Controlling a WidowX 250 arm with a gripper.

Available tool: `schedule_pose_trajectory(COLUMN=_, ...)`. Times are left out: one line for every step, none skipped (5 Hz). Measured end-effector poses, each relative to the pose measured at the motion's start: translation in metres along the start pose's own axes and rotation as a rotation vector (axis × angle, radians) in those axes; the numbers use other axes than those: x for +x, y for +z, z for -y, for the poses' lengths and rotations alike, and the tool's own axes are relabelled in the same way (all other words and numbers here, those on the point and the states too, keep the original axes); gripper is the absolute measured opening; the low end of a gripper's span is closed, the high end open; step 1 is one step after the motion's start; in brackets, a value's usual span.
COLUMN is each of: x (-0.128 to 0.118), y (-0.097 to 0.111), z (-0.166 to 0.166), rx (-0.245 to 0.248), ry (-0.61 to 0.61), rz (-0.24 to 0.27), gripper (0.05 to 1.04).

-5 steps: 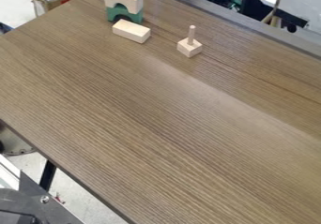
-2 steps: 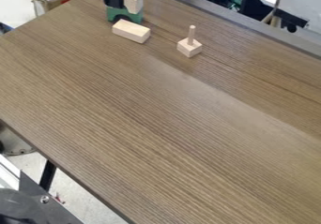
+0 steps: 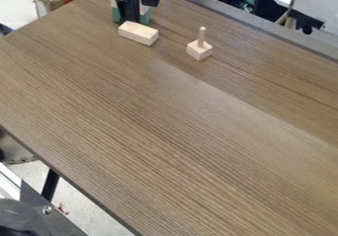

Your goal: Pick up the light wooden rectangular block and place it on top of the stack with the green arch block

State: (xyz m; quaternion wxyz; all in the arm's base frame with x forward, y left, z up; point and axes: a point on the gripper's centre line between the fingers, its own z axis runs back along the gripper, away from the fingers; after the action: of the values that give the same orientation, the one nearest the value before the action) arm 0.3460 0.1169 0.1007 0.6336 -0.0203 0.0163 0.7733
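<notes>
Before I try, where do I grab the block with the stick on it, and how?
Probably best by the stick, coming down from above and pinching two opposite sides. It's thin and stands upright on its block.

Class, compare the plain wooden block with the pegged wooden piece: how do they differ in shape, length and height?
The plain wooden block is an elongated brick, while the pegged wooden piece has a squarish base with a thin upright peg.
The plain wooden block is longer than the other's base.
The plain wooden block lies low and flat; the pegged wooden piece rises taller.
Both are pale and rest on the tabletop.
</notes>
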Motion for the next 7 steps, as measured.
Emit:
schedule_pose_trajectory(x=0.0, y=-0.018, z=0.003, rx=0.013, ry=-0.003, rz=-0.012, gripper=0.999)
schedule_pose_trajectory(x=-0.002, y=-0.03, z=0.005, rx=0.026, ry=-0.014, rz=-0.015, gripper=0.999)
schedule_pose_trajectory(x=-0.007, y=-0.041, z=0.012, rx=0.035, ry=-0.03, rz=-0.006, gripper=0.999)
schedule_pose_trajectory(x=-0.009, y=-0.043, z=0.016, rx=0.039, ry=-0.039, rz=-0.001, gripper=0.999)
schedule_pose_trajectory(x=-0.01, y=-0.049, z=0.021, rx=0.047, ry=-0.042, rz=-0.002, gripper=0.999)
schedule_pose_trajectory(x=-0.011, y=-0.048, z=0.026, rx=0.035, ry=-0.043, rz=-0.006, gripper=0.999)
schedule_pose_trajectory(x=-0.01, y=-0.056, z=0.027, rx=0.049, ry=-0.042, rz=-0.017, gripper=0.999)
